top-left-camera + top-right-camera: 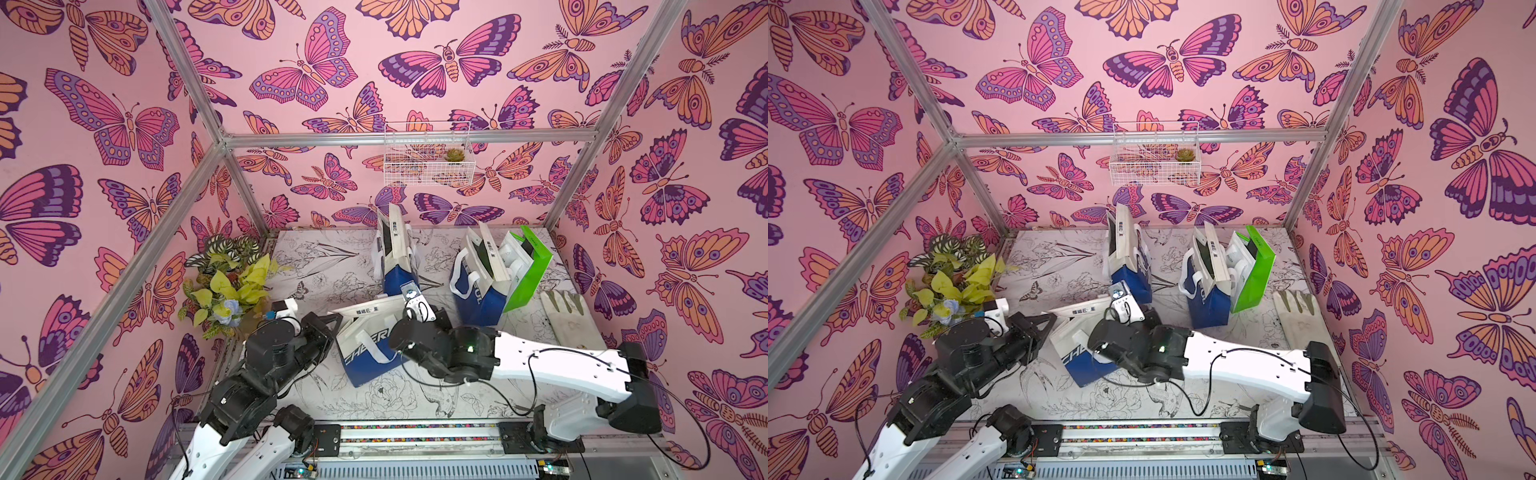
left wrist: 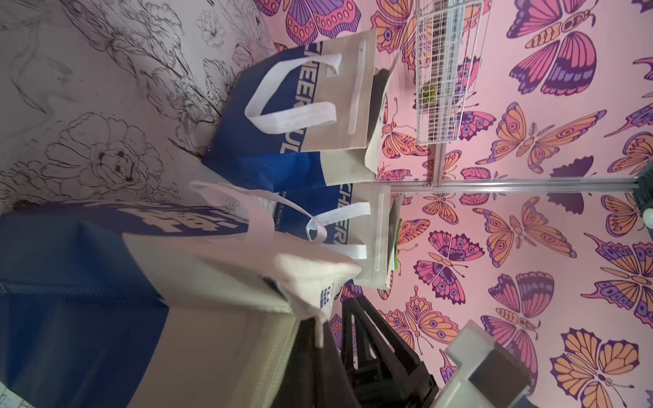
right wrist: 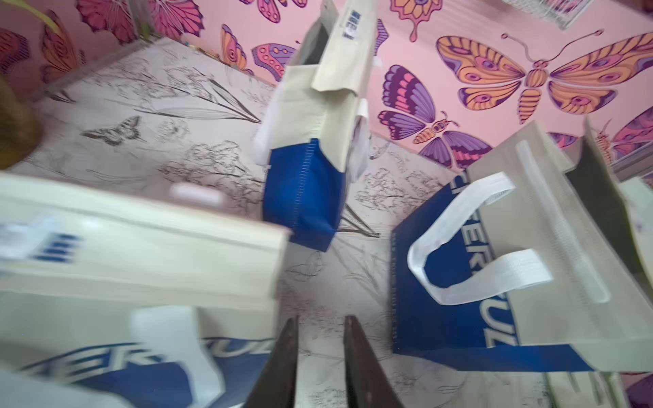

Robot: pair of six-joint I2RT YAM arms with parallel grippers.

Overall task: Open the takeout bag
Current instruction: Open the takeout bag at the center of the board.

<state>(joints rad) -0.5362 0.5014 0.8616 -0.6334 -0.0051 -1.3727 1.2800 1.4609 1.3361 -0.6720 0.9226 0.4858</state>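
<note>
Evidently our left gripper (image 1: 335,321) is clamped on the top edge of the bag (image 1: 365,368), anchoring it, we judge, so the mouth can be pulled apart. Our right gripper (image 3: 319,319) hangs just off its other end, fingers (image 3: 288,339) narrowly parted and empty. The bag stands on the table (image 1: 332,266), front centre, between our arms.
</note>
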